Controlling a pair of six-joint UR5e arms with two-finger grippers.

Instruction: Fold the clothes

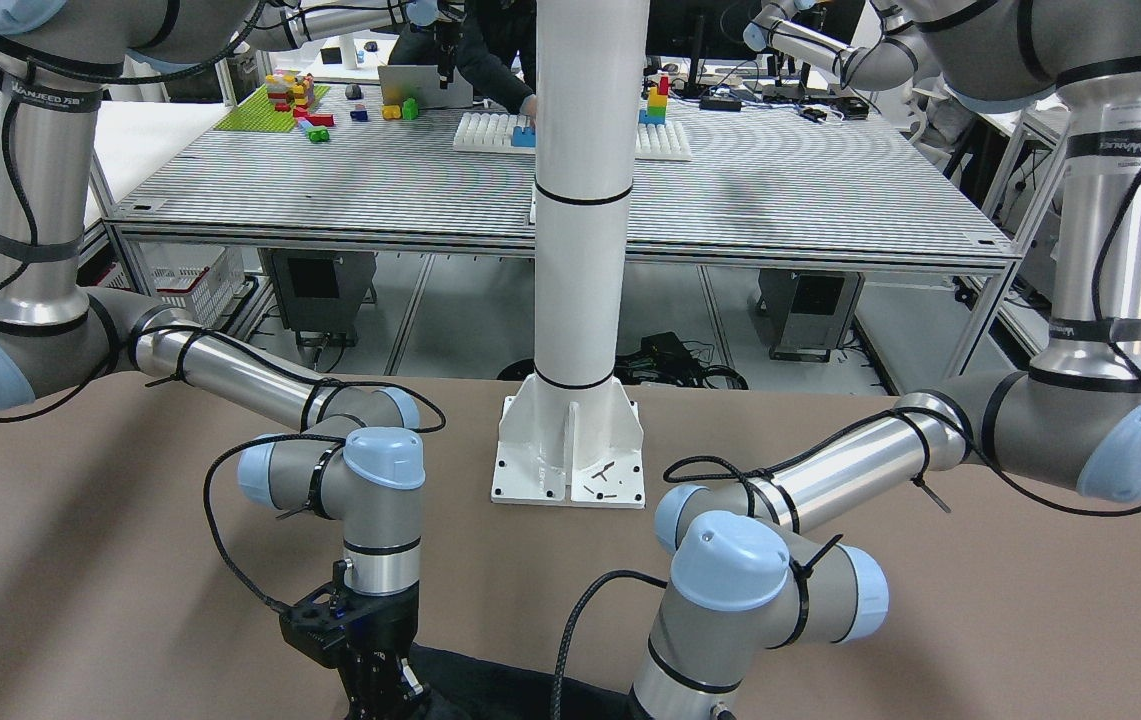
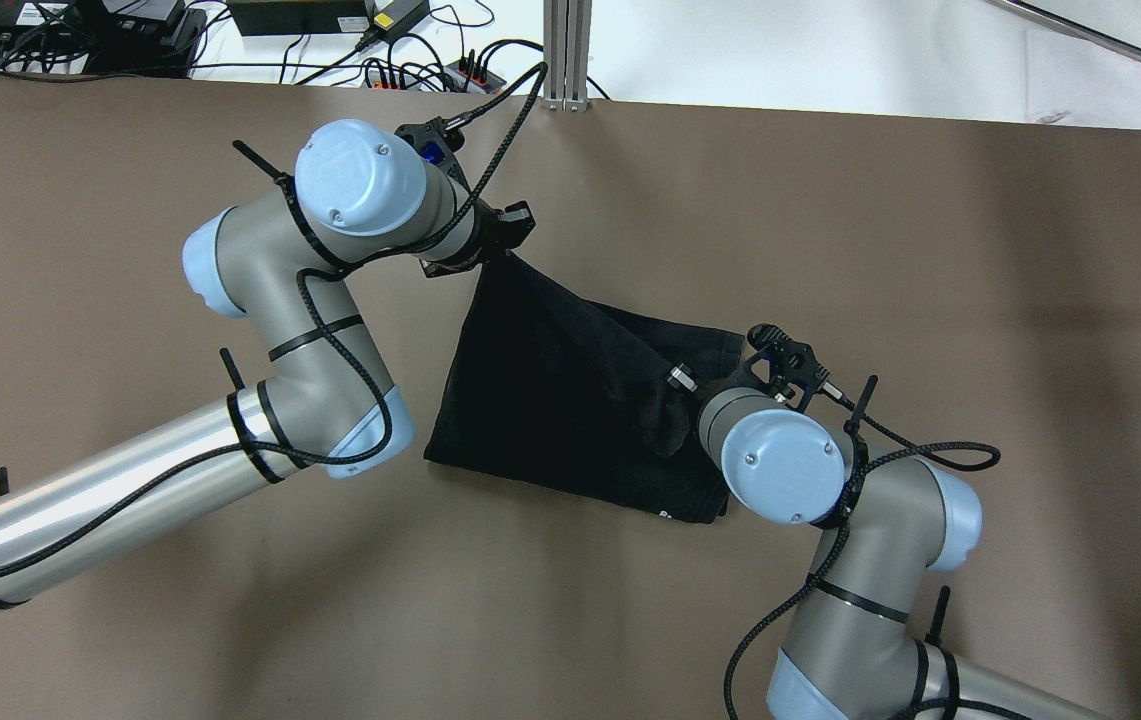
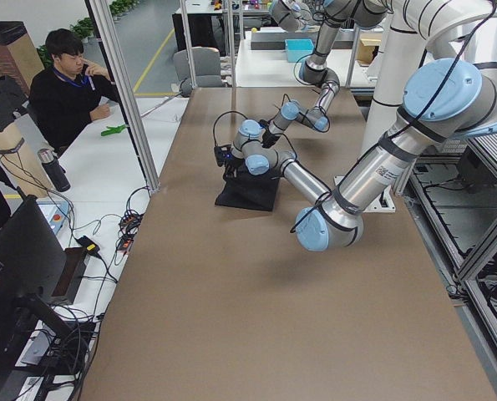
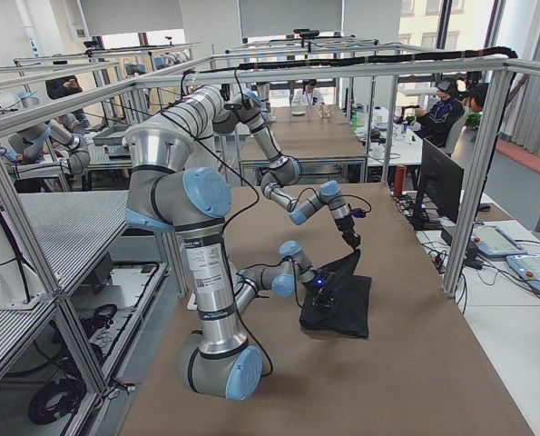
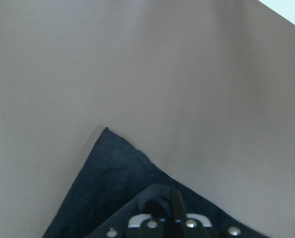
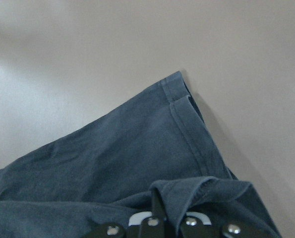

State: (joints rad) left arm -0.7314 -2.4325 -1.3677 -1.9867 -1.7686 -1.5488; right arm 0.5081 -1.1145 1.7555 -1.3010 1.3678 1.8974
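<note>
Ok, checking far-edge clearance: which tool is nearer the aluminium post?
Left. The left tool, shut on a raised corner of the black garment, is just short of the aluminium post; the right tool, pinching a fold near the garment's right edge, sits farther back toward the robot.

Count: one black garment [image 2: 550,400], one table [image 2: 930,250], one white pillar [image 1: 580,200]. Two arms, left arm [image 2: 310,300] and right arm [image 2: 830,480]. Two grippers, left gripper [image 5: 173,208] and right gripper [image 6: 157,210].

The left arm [image 2: 310,330] comes in bent at the elbow, its left gripper [image 2: 502,243] raised, fingers pinched together on a corner of the black garment [image 2: 550,400]; the right gripper [image 6: 158,208] sits lower, likewise clamped on a fold
</note>
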